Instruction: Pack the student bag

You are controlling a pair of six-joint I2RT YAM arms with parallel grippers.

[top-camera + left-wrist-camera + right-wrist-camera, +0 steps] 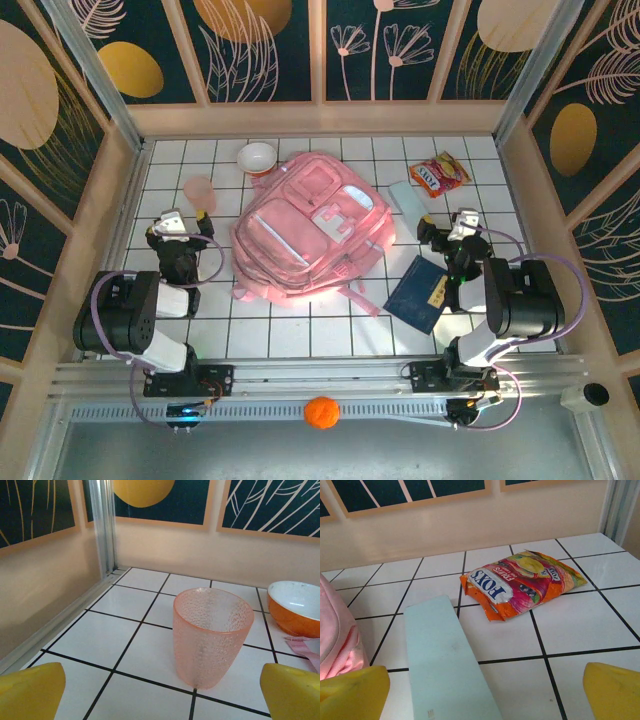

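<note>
The student bag (310, 225), a large pink backpack with pale front panels, lies flat in the middle of the tiled table; its edge shows in the right wrist view (335, 635). My left gripper (180, 222) hovers left of the bag, open and holding nothing. Its yellow fingertips (30, 692) frame a pink dimpled cup (212, 635) standing just ahead. To the right of the bag my right gripper (452, 225) is also open with nothing in it. Its fingertips (612, 692) sit either side of a pale blue flat box (445, 660).
An orange bowl (258, 158) stands behind the cup (199, 192). A snack packet (520, 582) lies beyond the blue box (408, 198). A dark blue book (420, 292) lies near the right arm. An orange ball (321, 412) rests on the front rail. Walls enclose the table.
</note>
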